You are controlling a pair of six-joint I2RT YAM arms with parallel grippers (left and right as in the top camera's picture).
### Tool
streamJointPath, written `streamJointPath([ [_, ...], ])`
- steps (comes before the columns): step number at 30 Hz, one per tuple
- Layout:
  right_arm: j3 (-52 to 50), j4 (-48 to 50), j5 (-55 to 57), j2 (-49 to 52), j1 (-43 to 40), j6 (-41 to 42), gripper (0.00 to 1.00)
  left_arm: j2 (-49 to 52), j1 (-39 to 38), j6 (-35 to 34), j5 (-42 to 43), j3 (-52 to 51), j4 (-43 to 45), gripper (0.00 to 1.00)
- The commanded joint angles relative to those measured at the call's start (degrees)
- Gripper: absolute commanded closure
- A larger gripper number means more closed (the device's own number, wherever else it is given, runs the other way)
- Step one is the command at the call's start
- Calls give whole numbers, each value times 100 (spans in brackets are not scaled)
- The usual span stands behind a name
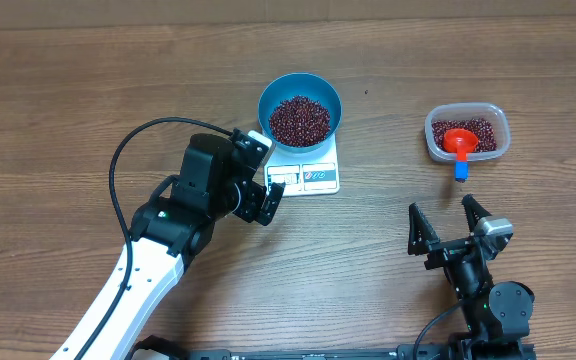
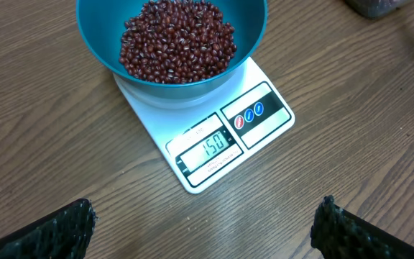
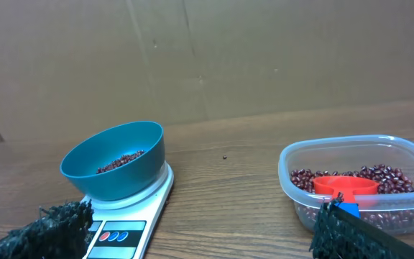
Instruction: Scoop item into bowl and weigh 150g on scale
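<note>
The blue bowl (image 1: pixel 323 95) stands on the white scale (image 1: pixel 320 185) at the table's middle back and holds a heap of dark red beans (image 1: pixel 299 119). In the left wrist view the beans (image 2: pixel 178 39) cover only the bowl's bottom, and the scale's (image 2: pixel 157 122) display (image 2: pixel 208 147) reads 150. My left gripper (image 1: pixel 268 185) hovers open just left of the scale's front edge, holding nothing; bare wood shows between its fingers (image 2: pixel 63 230). My right gripper (image 1: pixel 446 222) stands open and empty near the front right, short of the tub.
A clear plastic tub (image 1: pixel 434 133) at the back right holds more beans and a red scoop (image 1: pixel 459 141) with a blue handle. The right wrist view shows it (image 3: pixel 293 180) right of the bowl (image 3: pixel 117 169). A cardboard wall (image 3: pixel 207 57) closes the far side.
</note>
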Motion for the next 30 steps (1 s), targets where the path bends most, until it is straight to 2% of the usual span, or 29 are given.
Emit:
streamJointPath([
  [1, -61, 28, 24, -66, 28, -24, 0, 11, 33, 39, 68, 87, 20, 0],
  [30, -61, 28, 24, -66, 28, -24, 0, -127, 59, 39, 70, 85, 13, 1],
])
